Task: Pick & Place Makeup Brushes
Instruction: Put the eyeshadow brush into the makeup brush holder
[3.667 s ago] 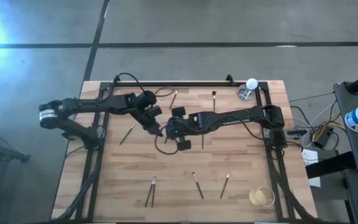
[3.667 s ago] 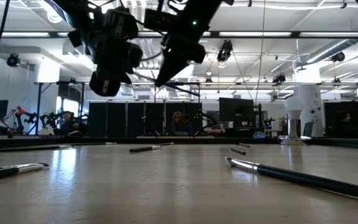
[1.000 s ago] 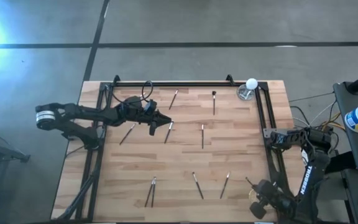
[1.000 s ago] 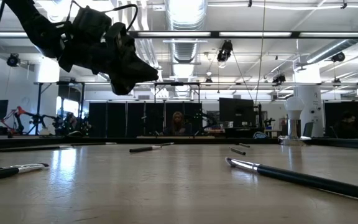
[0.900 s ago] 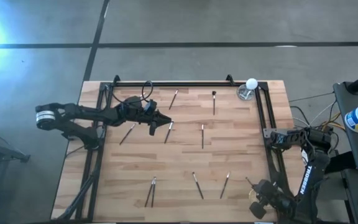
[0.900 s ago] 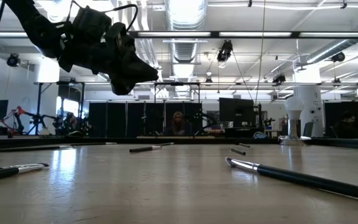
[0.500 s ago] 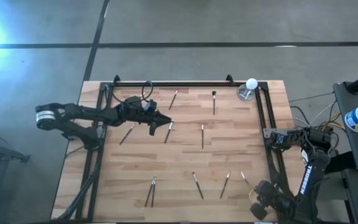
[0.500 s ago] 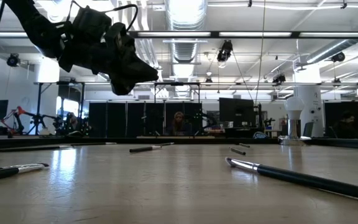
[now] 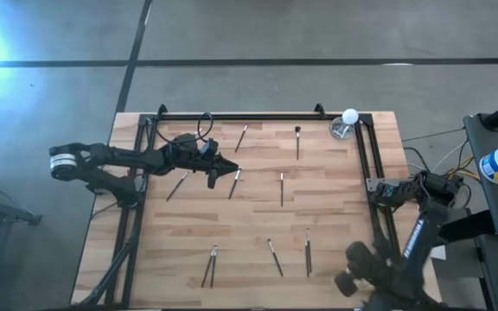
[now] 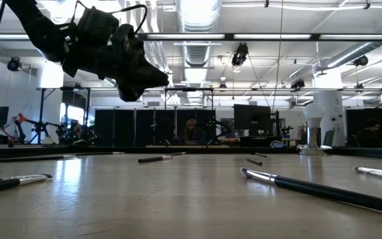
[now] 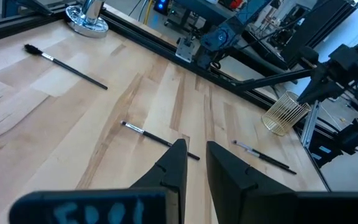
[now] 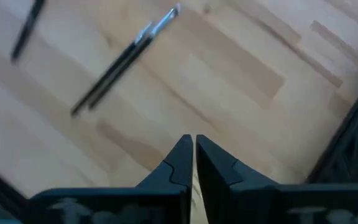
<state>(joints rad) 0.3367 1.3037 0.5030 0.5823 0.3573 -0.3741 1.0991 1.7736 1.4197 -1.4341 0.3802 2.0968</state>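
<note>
We see makeup brushes (image 9: 281,188) lying mostly lengthwise front-to-back on the tabletop (image 9: 258,220); left gripper (image 9: 229,168) slightly parted, empty; right gripper (image 12: 193,152) nearly clenched, empty.

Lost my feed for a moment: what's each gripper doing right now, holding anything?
Left gripper: slightly open, nothing between the fingers, above the table's middle.
Right gripper: shut, holding nothing, over the near right part of the table.
</note>
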